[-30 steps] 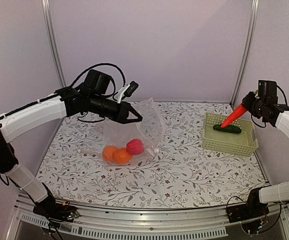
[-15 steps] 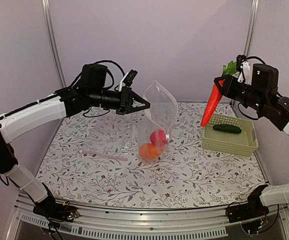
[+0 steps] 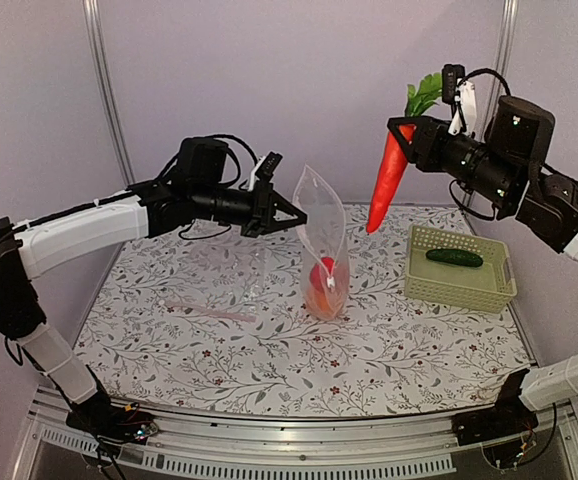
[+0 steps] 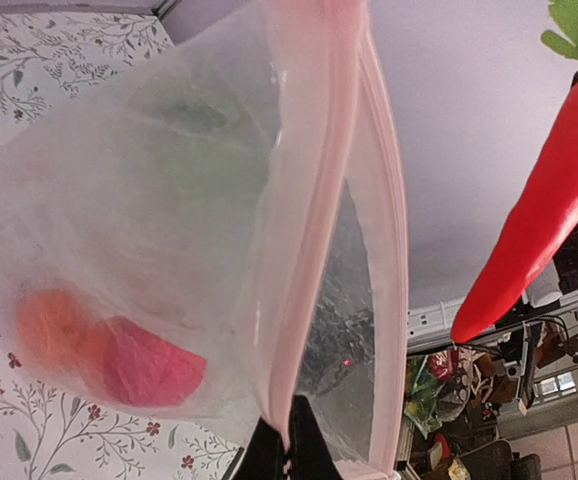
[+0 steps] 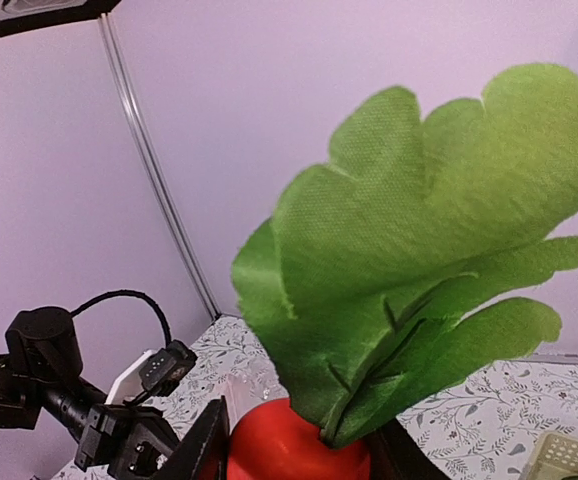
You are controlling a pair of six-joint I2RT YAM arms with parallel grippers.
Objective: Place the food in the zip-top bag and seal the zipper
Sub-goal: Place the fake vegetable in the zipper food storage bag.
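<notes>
Loading stage: holding the zip-top bag (image 3: 324, 235) upright over the centre of the surface (image 3: 219, 360), zipper (image 4: 314, 200) rim pinched in the left end effector (image 3: 291, 213), mouth agape. Clamping a carrot (image 3: 387, 180) in the right end effector (image 3: 414, 133), at two o'clock of the bag. Next, likely: aim tip into mouth, lower, release. Yet to fetch: cucumber (image 3: 454, 257) at three o'clock.

A pale yellow-green lattice basket (image 3: 455, 290) is set at the right of the counter (image 3: 389, 350), which is printed with grey leaves and small flowers. A thin pink strip (image 3: 209, 312) is laid flat at the counter's left, well apart from the basket.
</notes>
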